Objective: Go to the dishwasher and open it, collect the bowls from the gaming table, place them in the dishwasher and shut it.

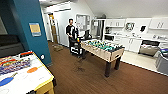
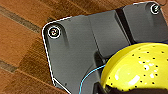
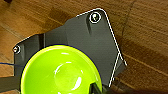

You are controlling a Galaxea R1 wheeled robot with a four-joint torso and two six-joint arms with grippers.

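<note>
**Trainee:** So where do we stand with the bowls?

**Me:** I have a yellow bowl (image 2: 140,68) close under my left wrist camera and a bright green bowl (image 3: 61,71) under the right one. Dark fingers (image 3: 96,88) lap the green rim, so I judge the right side is clamped on it. On the left a dark shape crosses the yellow rim, but I cannot tell whether those fingers are apart or together.

**Trainee:** And the others?

**Me:** On the gaming table (image 1: 46,81), near left, I see an orange shape (image 1: 32,70) and a blue one (image 1: 7,80) on the white top. They may be bowls or printed marks; I cannot say which.

**Trainee:** Where is the dishwasher?

**Me:** Far right, in the kitchen run: the steel front (image 1: 148,49) leaning out under the counter looks like its open door.

**Trainee:** How do I drive this leg well?

**Me:** Slowly and level. The foosball table (image 1: 103,50) sits between us and the kitchen, and a person (image 1: 71,31) stands beyond it with a cart. I would pass on the near right side over the wood floor (image 1: 87,80), keep both wrists steady, and avoid sharp turns so neither bowl slips.
</note>
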